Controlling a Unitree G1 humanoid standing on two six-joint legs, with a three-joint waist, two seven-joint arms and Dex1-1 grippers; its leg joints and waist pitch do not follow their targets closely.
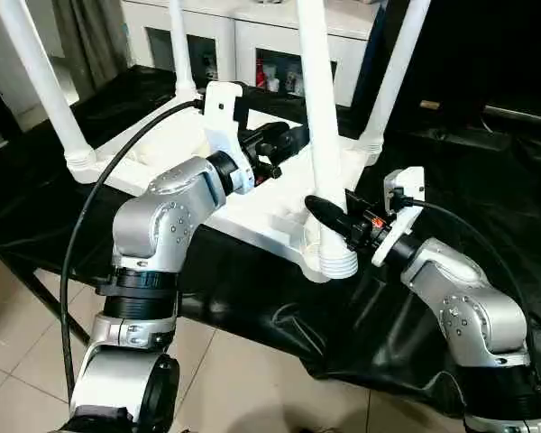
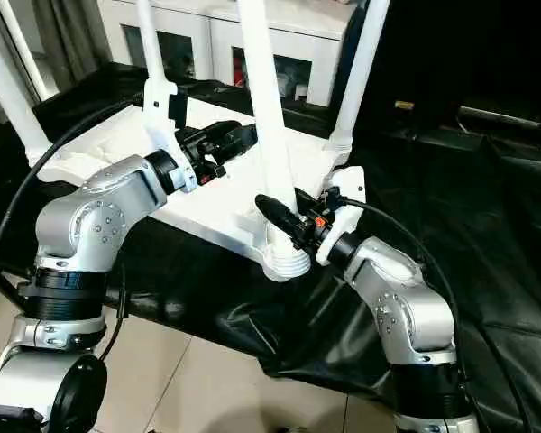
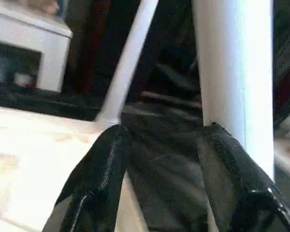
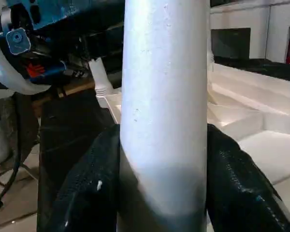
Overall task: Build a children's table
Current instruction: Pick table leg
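Observation:
The white children's table top (image 1: 252, 212) lies upside down on a black cloth, ribbed side up. Three white legs stand in its corner sockets. The near leg (image 1: 317, 108) is out of the front socket (image 1: 335, 260). My right gripper (image 1: 329, 216) is shut on this leg just above its lower end, and its fingers (image 4: 87, 188) press both sides of the tube. My left gripper (image 1: 284, 144) hovers over the table top, left of the same leg and higher up. It is open (image 3: 164, 128), with the leg (image 3: 234, 63) beside one finger.
A white cabinet with glass doors (image 1: 270, 45) stands behind the work. The other legs stand at the left (image 1: 41, 81), back (image 1: 178, 45) and right (image 1: 392, 81). The black cloth (image 1: 451, 180) hangs over the front edge above a tiled floor (image 1: 252, 379).

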